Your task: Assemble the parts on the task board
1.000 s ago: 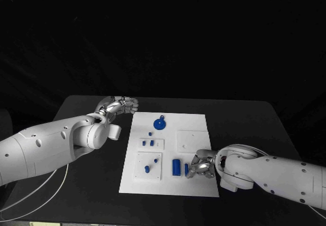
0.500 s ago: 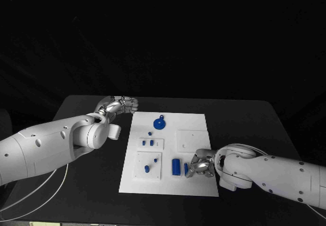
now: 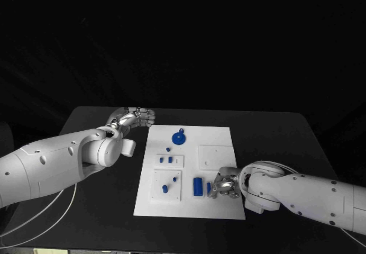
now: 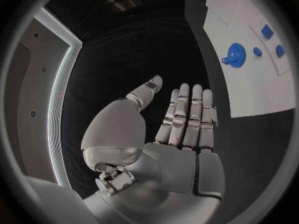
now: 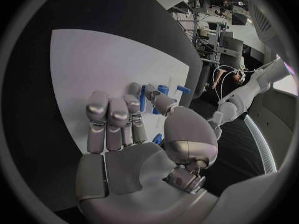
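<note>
The white task board (image 3: 217, 159) lies in the middle of the black table. On it are a round blue disc (image 3: 179, 138), several small blue pieces (image 3: 170, 159) and an upright blue cylinder (image 3: 198, 186). My right hand (image 3: 223, 187) hovers over the board's near right part, thumb and fingers above a slim blue peg (image 3: 208, 187). In the right wrist view that peg (image 5: 142, 98) sits beyond the fingertips of the right hand (image 5: 134, 134). My left hand (image 3: 136, 117) hovers off the board's far left corner, fingers straight and holding nothing. The left wrist view shows it (image 4: 174, 129) with the disc (image 4: 235, 55) beyond.
A raised square plate (image 3: 215, 156) on the board's right half has bare white surface. Black tabletop (image 3: 274, 143) runs around the board on all sides. My left forearm (image 3: 69, 159) lies along the table's left side.
My right hand has stayed in place over the board, and the slim peg has not shifted. The left hand has stayed still.
</note>
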Available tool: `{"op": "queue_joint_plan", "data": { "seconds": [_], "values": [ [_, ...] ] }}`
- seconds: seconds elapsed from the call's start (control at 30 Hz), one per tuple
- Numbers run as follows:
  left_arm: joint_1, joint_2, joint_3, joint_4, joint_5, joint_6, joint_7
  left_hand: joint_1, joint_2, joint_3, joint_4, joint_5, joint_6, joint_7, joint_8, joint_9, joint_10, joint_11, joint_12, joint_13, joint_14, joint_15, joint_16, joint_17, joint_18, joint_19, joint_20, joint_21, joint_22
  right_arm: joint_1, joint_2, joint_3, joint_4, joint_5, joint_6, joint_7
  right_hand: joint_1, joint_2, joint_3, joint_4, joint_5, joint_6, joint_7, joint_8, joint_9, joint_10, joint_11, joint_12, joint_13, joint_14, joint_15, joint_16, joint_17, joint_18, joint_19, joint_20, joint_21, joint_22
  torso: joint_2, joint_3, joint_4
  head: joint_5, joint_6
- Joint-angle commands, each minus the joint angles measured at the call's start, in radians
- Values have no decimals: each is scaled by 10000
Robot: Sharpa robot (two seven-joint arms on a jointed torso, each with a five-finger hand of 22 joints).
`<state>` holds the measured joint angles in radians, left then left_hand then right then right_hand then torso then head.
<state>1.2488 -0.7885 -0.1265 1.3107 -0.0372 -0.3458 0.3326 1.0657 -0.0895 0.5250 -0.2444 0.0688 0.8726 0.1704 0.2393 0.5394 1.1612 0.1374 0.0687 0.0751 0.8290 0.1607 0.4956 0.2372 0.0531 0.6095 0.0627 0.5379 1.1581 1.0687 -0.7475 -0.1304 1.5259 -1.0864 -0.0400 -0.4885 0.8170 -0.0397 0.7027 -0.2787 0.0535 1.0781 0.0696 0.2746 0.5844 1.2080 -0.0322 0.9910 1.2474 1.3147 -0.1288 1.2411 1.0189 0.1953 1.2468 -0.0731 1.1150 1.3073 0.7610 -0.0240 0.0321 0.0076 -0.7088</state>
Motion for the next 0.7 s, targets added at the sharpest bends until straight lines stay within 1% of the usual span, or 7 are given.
{"op": "queue_joint_plan", "data": {
  "seconds": [0.03,0.13,0.2,0.27,0.5,0.57,0.7],
  "values": [
    [8,14,6,20,-39,67,59,-90,34,5,80,-21,-52,-3,36,-11,-3,26,54,-13,14,56,-44,16,159,-43,24,-49,14,-79,-13,-59,-49,-195,83,-226,63,-12,36,-31,-14,-1,72,-49,-62,38,-16,-36,9,-12,-75,-17,11,665,-46,7,-5,145,1,-2,-6,-1,5],
    [8,14,5,19,-39,73,57,-90,33,5,80,-21,-52,-3,37,-12,-3,26,54,-13,14,56,-45,18,159,-43,24,-50,16,-79,-49,-59,-28,-176,48,-147,12,-92,23,-38,-13,0,77,-52,-67,39,-11,-36,10,-12,-69,-18,12,665,-46,18,2,149,1,-1,-4,-11,16],
    [8,14,5,16,-39,70,56,-90,33,5,81,-21,-53,-3,37,-12,-3,25,54,-13,15,56,-46,19,160,-43,25,-50,17,-79,-84,-59,-14,-56,-15,-34,-72,-303,-21,-36,22,-2,83,-61,-77,37,-4,-36,11,-8,-63,-21,11,665,-45,31,6,149,3,2,-4,-11,21],
    [8,14,5,14,-39,74,60,-91,32,4,82,-22,-53,-3,38,-13,-3,25,54,-13,15,56,-46,20,160,-44,25,-51,18,-79,-130,-59,5,148,-139,86,-231,-568,-171,-20,245,-15,90,-75,-88,27,8,-39,14,-5,-55,-29,7,665,-38,46,11,147,1,3,-5,-15,31],
    [7,55,-4,-105,11,150,114,-97,24,-1,85,-25,-55,-2,38,-15,-5,25,52,-14,16,57,-49,24,159,-45,26,-53,22,-55,-457,30,159,1229,-627,1106,-816,-1717,-722,266,67,-500,218,-320,-161,-174,115,-66,45,-36,10,-150,-59,665,-97,-1,-127,73,-16,-3,-14,-47,162],
    [6,69,-21,-124,139,321,191,-102,18,-4,87,-26,-57,-1,38,-16,-6,25,52,-14,16,57,-52,27,158,-47,27,-55,25,-9,-463,131,-7,1743,-814,1569,-1128,-1813,-979,418,-33,-703,278,-411,-178,-239,179,-52,72,-52,62,-173,-65,665,-129,-15,-170,57,-37,-14,-28,-50,231],
    [5,73,-102,-104,275,492,266,-132,-23,-31,92,-35,-79,6,32,-26,-33,13,38,-21,27,52,-55,43,155,-53,28,-63,36,171,-395,380,-673,2841,-1606,2812,-1345,-1209,-2097,-131,-7,-1051,353,-493,-99,-427,235,24,163,-145,120,-206,-30,665,-322,-174,-256,84,-125,-36,-81,-53,405]
  ]
}}
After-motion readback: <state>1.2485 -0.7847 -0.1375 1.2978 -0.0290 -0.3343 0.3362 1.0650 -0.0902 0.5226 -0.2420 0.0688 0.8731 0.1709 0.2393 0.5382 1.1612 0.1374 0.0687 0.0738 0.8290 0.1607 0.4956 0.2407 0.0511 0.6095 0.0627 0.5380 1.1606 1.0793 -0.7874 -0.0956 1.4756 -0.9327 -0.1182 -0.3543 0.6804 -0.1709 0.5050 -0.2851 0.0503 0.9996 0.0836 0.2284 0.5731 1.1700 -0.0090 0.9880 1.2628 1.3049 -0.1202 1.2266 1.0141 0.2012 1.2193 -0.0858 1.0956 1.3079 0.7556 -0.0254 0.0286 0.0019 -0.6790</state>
